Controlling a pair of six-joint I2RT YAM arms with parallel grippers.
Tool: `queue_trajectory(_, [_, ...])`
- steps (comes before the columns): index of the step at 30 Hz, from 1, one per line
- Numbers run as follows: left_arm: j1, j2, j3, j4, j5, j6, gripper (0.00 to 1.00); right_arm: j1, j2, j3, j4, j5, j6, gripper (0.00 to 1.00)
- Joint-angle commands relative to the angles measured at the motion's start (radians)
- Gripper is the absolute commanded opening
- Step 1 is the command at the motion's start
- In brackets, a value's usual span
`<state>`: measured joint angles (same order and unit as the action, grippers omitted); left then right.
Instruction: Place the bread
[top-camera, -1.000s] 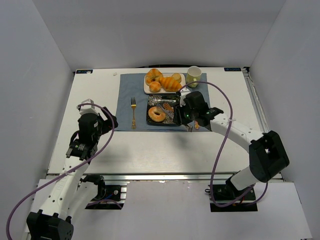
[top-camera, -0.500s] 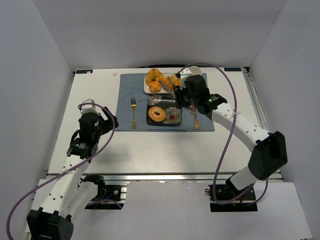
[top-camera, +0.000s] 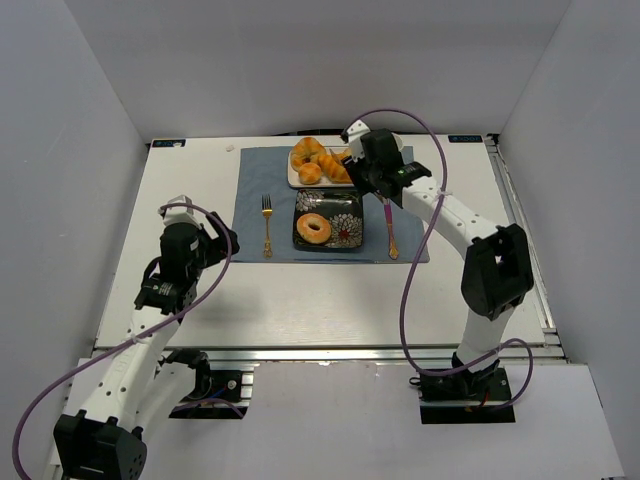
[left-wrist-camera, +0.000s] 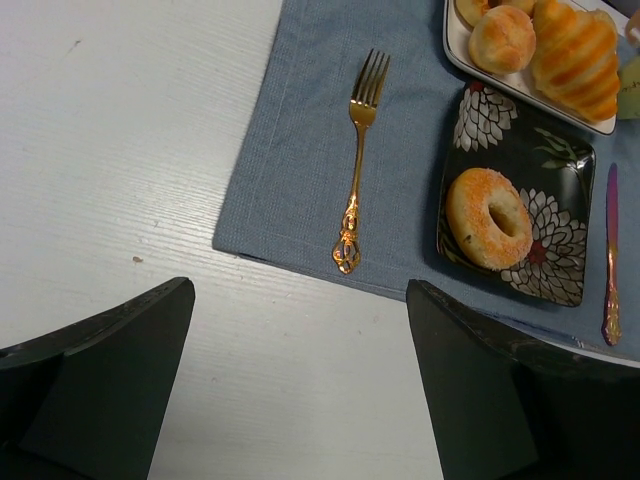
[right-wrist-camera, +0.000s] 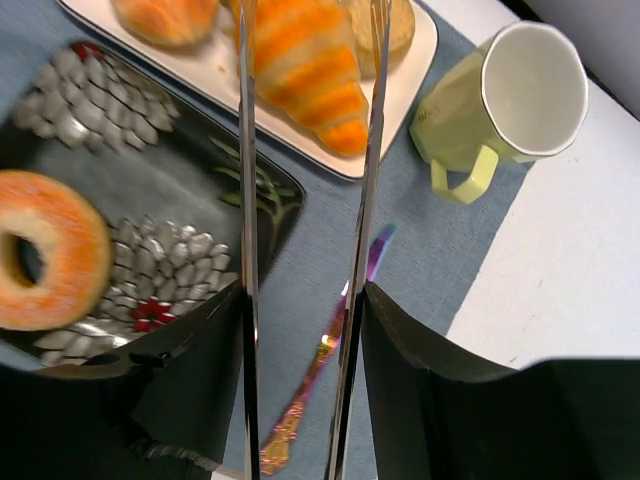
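bench (left-wrist-camera: 120, 150): white, carrying a blue cloth (left-wrist-camera: 300, 150).
fork (left-wrist-camera: 358, 165): gold, on the left part of the cloth, tines pointing away from the arms.
dark plate (left-wrist-camera: 555, 165): square with a flower pattern, at the middle of the cloth; a ring-shaped bread (left-wrist-camera: 490, 215) lies on it.
white plate (right-wrist-camera: 400, 80): long, just behind the dark plate; holds a croissant (right-wrist-camera: 305, 75), a round roll (left-wrist-camera: 503, 37) and more bread.
knife (left-wrist-camera: 611, 250): gold handle, purple blade, on the cloth just right of the dark plate.
cup (right-wrist-camera: 510, 90): pale green, upright, beside the white plate's right end.
right gripper (right-wrist-camera: 308, 30): over the white plate, partly open, holding metal tongs, one thin tong arm on each side of the croissant, which lies on the plate; contact cannot be told.
left gripper (left-wrist-camera: 300, 290): wide open, holding nothing, above bare bench near the cloth's left corner.
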<state>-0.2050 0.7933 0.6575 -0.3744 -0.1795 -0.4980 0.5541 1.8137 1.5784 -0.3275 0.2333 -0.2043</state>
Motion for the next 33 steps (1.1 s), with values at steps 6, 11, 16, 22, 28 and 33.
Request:
queue_trajectory(6, [-0.004,0.01,0.022,0.028,0.012,0.007,0.98,-0.115,0.003,-0.035,0.053,-0.135,-0.122,0.52])
queue_trajectory(11, [-0.004,0.011,0.008,0.032,0.011,0.009,0.98,-0.155,-0.043,-0.126,0.091,-0.212,-0.167,0.5])
queue_trajectory(16, [-0.004,0.012,0.005,0.031,0.011,0.007,0.98,-0.194,-0.063,-0.141,0.077,-0.293,-0.194,0.52])
queue_trajectory(22, [-0.004,0.023,0.011,0.026,0.008,0.007,0.98,-0.206,-0.07,-0.149,0.074,-0.318,-0.213,0.52])
queue_trajectory(28, [-0.005,0.02,0.008,0.022,0.008,0.007,0.98,-0.212,-0.06,-0.146,0.074,-0.318,-0.219,0.52])
queue_trajectory(33, [-0.005,0.02,0.01,0.017,0.006,0.009,0.98,-0.217,-0.051,-0.139,0.062,-0.322,-0.233,0.53])
